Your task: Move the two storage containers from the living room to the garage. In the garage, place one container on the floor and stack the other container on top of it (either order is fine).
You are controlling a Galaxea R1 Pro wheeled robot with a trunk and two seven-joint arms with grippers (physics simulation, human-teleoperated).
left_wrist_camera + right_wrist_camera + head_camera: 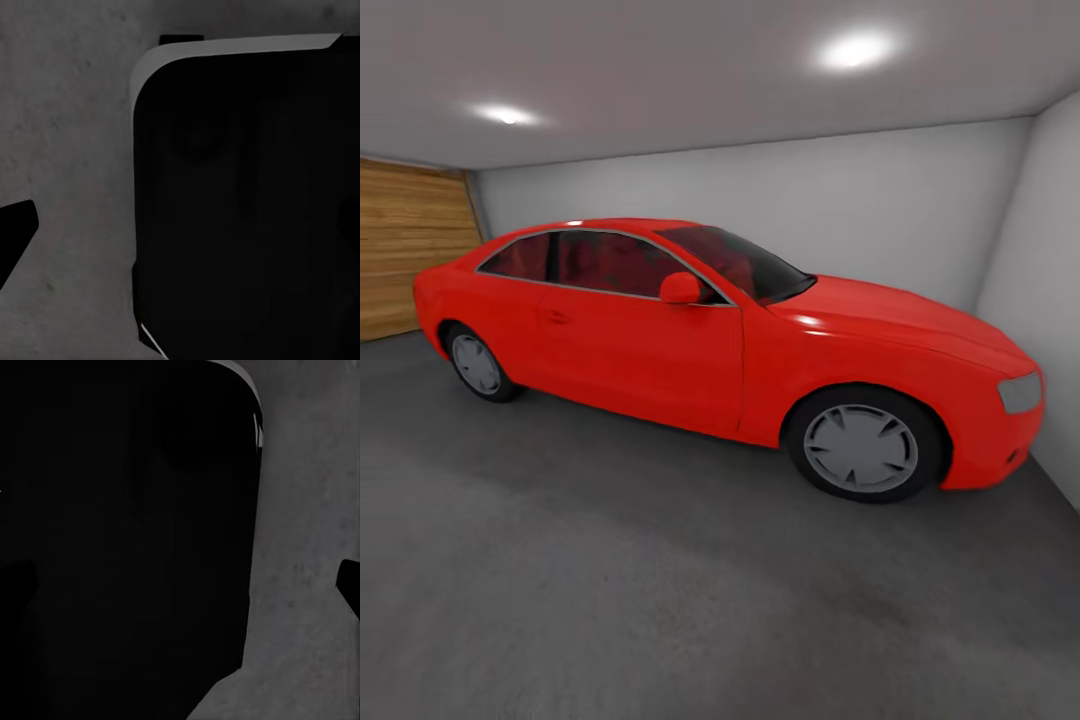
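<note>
I am in the garage, facing a red car (pixel 730 340) parked side-on on the dark grey concrete floor (pixel 660 600). The two storage containers are out of view. In the left wrist view, one dark fingertip (pixel 15 232) of my left gripper (pixel 180 247) sits at the picture's edge, over concrete and beside my black base (pixel 247 210). One fingertip (pixel 349 585) of my right gripper (pixel 180 585) shows likewise at the right wrist picture's edge. On both grippers the fingers stand wide apart with nothing held between them.
Pale grey walls (pixel 840 200) close the garage behind the car and on the right. A wooden garage door (pixel 405 250) fills the far left. A wide stretch of concrete lies between me and the car. Two ceiling lights (pixel 855 48) glow overhead.
</note>
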